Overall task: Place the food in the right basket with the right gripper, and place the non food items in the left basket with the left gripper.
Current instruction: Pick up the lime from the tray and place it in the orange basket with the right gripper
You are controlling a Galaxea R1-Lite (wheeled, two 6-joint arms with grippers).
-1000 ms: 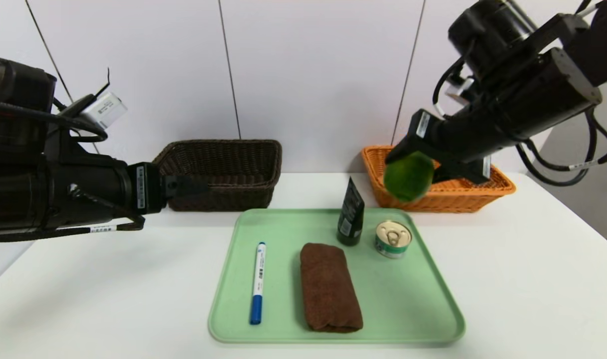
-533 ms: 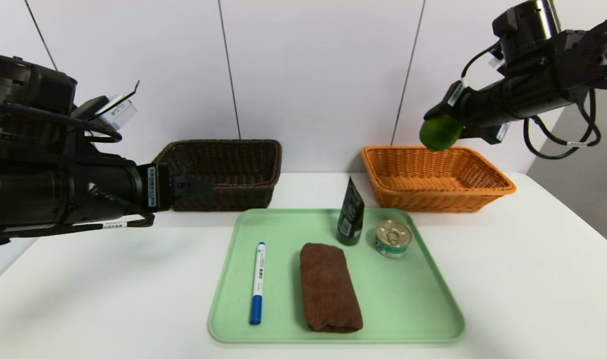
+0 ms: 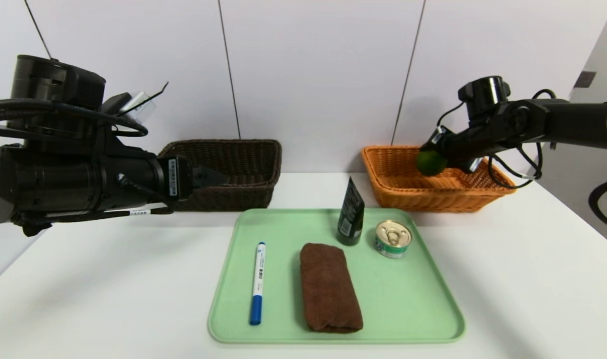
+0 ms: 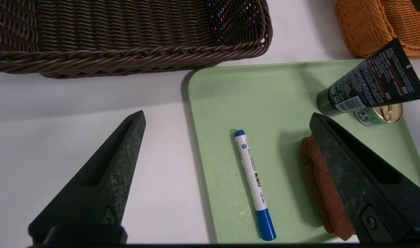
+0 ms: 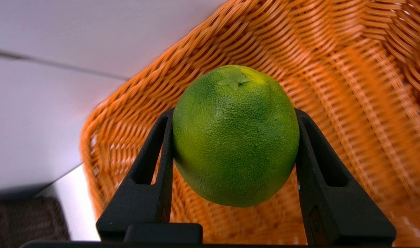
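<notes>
My right gripper (image 3: 433,154) is shut on the green lime (image 3: 431,162), holding it above the inside of the orange right basket (image 3: 398,192). In the right wrist view both fingers press the lime's (image 5: 235,136) sides over the orange weave (image 5: 351,86). The green-labelled tin can (image 3: 393,239) stands on the green tray (image 3: 413,299) with the dark tube (image 3: 351,213), the rolled brown towel (image 3: 328,286) and the white marker (image 3: 257,282). My left gripper (image 4: 227,117) hovers open over the tray's left edge, in front of the dark brown left basket (image 3: 233,172).
The tray lies at the middle of a white table (image 3: 532,279). A white panelled wall rises just behind both baskets. The left arm's black body (image 3: 74,179) reaches in from the left side.
My right gripper carried the lime away from above the tray, back and to the right, and lowered it into the orange basket's opening. The left arm shifted slightly to the right, still open.
</notes>
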